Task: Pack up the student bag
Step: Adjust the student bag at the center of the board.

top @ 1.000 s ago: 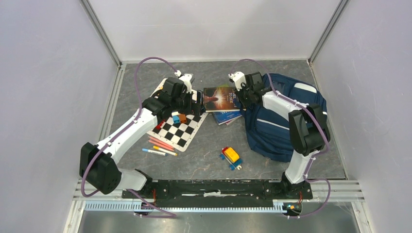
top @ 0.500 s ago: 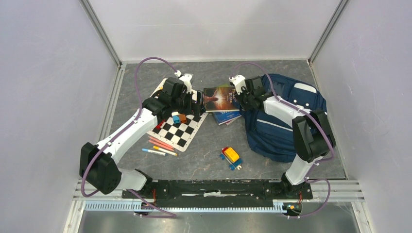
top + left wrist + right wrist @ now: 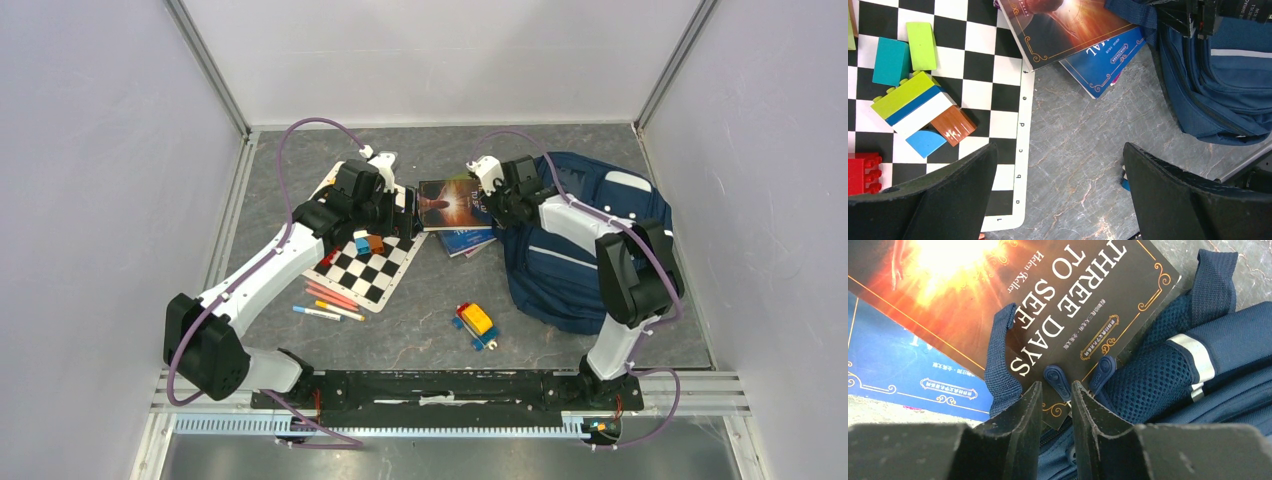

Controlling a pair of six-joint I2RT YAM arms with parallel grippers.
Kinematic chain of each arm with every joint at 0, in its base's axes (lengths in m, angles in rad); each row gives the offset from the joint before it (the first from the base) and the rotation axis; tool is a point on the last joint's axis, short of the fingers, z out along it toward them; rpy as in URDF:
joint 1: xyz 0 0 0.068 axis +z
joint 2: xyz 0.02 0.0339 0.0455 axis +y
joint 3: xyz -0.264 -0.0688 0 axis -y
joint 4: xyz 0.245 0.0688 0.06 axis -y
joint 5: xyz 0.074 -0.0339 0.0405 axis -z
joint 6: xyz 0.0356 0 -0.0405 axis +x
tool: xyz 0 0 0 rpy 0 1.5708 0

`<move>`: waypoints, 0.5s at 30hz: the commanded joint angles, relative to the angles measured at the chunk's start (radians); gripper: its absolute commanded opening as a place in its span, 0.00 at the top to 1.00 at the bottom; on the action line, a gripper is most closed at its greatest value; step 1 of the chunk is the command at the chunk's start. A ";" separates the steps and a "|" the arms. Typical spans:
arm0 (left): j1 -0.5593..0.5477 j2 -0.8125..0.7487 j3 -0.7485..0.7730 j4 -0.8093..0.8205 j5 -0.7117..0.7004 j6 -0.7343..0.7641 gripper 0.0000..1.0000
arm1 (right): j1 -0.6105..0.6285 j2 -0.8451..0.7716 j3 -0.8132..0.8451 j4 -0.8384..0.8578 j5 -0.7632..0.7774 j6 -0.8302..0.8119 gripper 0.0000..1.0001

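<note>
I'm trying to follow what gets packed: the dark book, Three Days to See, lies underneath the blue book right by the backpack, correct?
Not quite. The dark book lies on top of the blue book, not underneath it. It is right by the backpack, as you say. The right wrist view shows its cover overlapping the blue one.

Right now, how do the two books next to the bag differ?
Cover: the dark book is black with an orange glow, while the blue book is blue with gold trim.
Stacking: the dark book lies on top and the blue book sits mostly hidden beneath it.
Contact: the student bag's zip pulls rest on the dark book's corner, with none on the blue book.
Both books are closed and lie flat by the bag.
</note>
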 commanded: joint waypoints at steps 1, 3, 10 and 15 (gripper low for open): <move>0.001 -0.032 0.002 0.015 -0.013 0.031 0.00 | 0.005 0.041 0.033 -0.022 -0.039 -0.027 0.69; 0.000 -0.032 0.002 0.015 -0.015 0.032 0.00 | 0.005 0.047 0.034 -0.022 -0.051 -0.034 0.77; 0.000 -0.036 0.002 0.012 -0.023 0.032 0.00 | 0.005 0.002 0.004 0.015 -0.103 -0.014 1.00; -0.001 -0.037 0.002 0.012 -0.022 0.032 0.00 | 0.005 -0.074 -0.062 0.065 -0.125 0.012 1.00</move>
